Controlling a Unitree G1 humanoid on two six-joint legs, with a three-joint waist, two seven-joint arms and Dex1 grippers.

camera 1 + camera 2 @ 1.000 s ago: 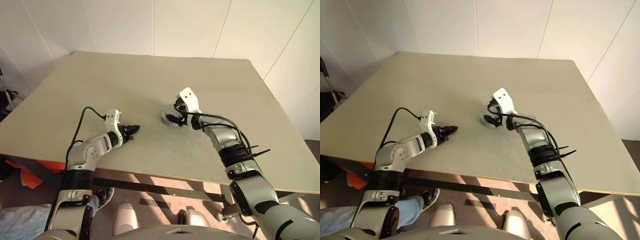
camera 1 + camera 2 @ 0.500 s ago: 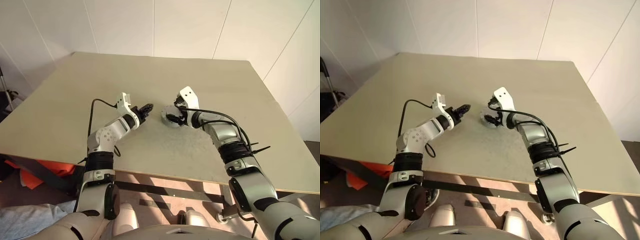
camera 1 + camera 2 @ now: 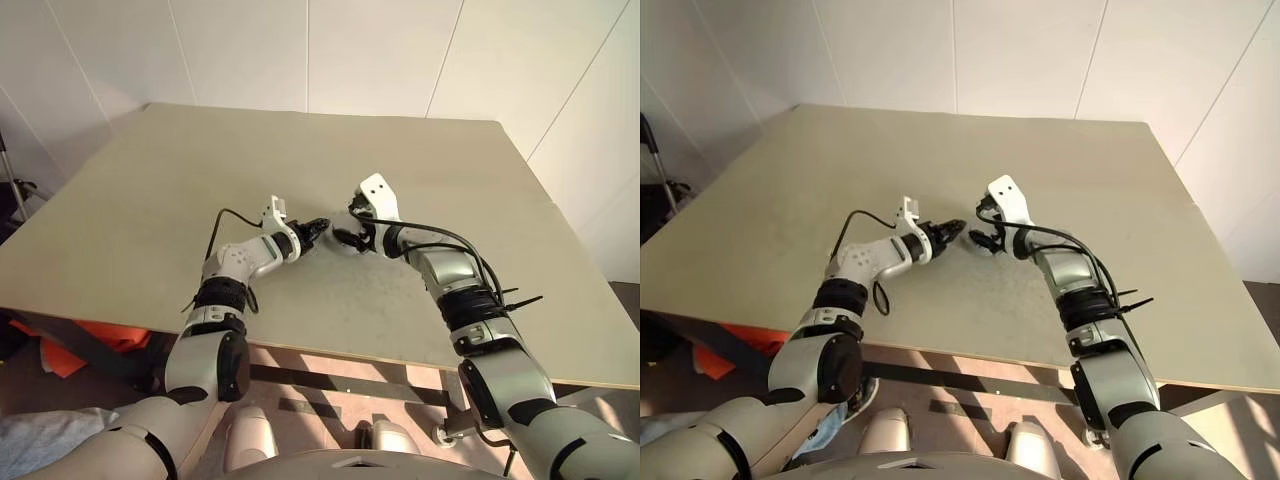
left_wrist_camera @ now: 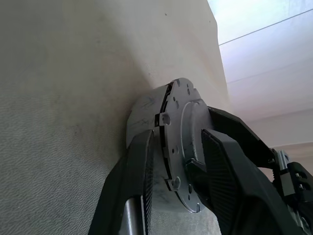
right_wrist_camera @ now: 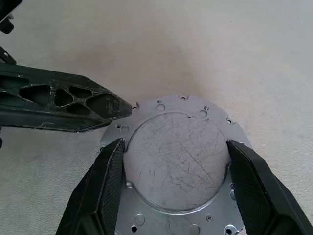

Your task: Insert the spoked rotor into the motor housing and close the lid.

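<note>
A round silver metal assembly (image 4: 171, 147) sits on the beige table (image 4: 63, 88). It has a flat, scratched face with a raised round centre and a flanged rim (image 4: 172, 113) dotted with small holes. The left gripper (image 4: 177, 155) reaches to it with its two black fingers (image 4: 142, 166) apart, one on either side of the rim's edge, and the disc's edge lies between them. Just past the disc, the other gripper's black finger (image 4: 239, 137) lies against the disc's far side. A pale panelled wall (image 4: 264, 44) rises beyond the table's edge.
</note>
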